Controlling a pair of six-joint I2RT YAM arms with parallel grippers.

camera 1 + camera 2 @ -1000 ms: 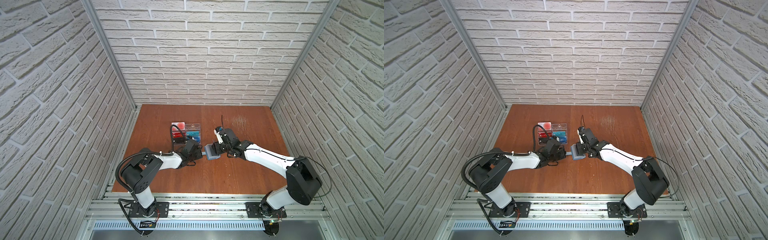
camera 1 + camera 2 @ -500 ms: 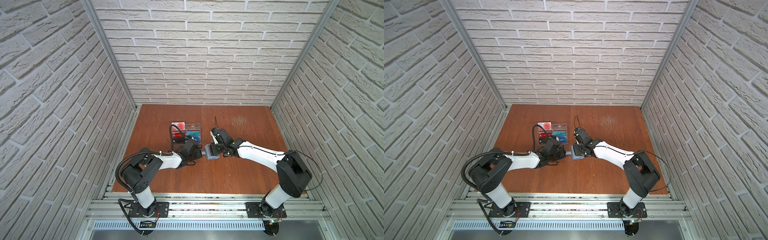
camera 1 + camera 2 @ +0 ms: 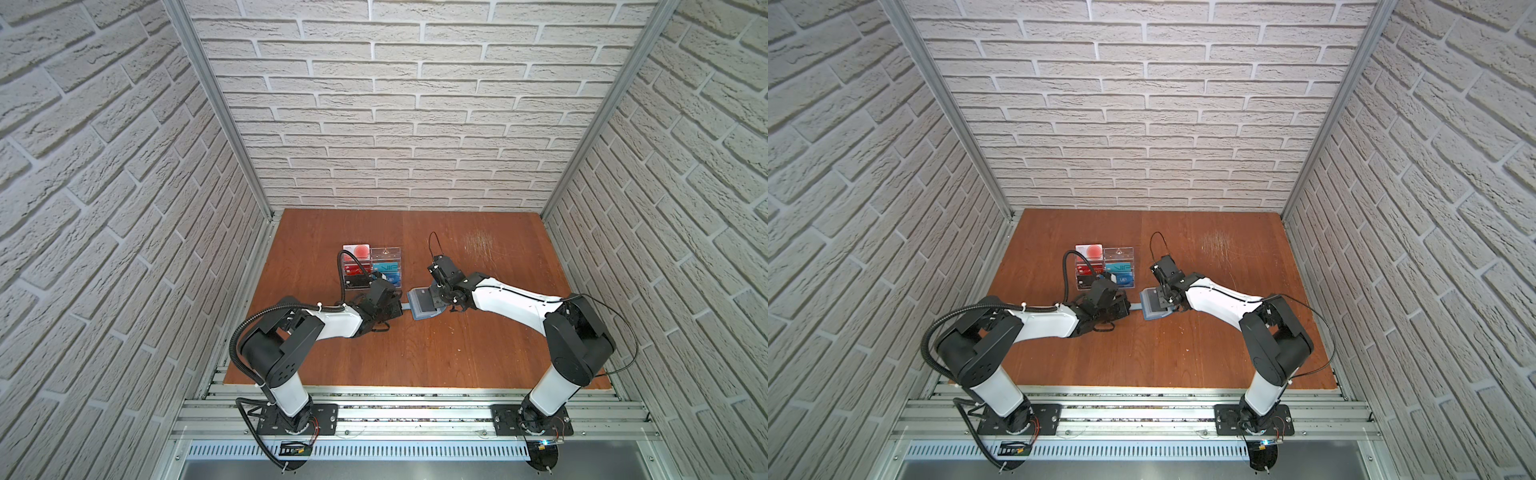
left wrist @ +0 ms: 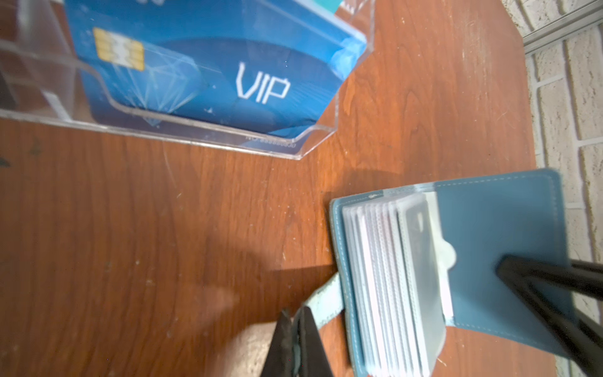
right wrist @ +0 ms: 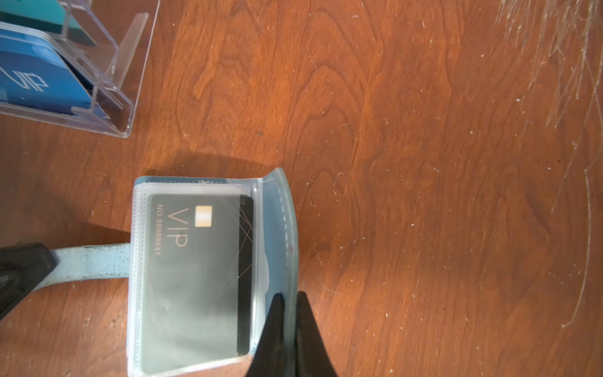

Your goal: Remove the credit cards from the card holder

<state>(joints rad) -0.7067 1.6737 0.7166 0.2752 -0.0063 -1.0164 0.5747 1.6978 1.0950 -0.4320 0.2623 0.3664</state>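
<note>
The card holder (image 3: 422,305) is lying open in the middle of the desk (image 3: 457,353), close to the near right corner of the clear rack (image 3: 385,252). The left gripper (image 4: 295,321) is pinching its pale strap (image 5: 94,261) tight. The right gripper (image 5: 289,300) is clamping narrowly on the holder's right cover (image 4: 499,228), holding it tilted up. A dark VIP credit card (image 5: 202,261) is sitting in the top clear sleeve.

White "VIP" marks a blue card (image 4: 208,81) in the clear rack (image 4: 195,135). A black card (image 5: 195,277) in the card holder (image 5: 281,212) reads "VIP" and "NO 8888…"; the last digits are unclear.
</note>
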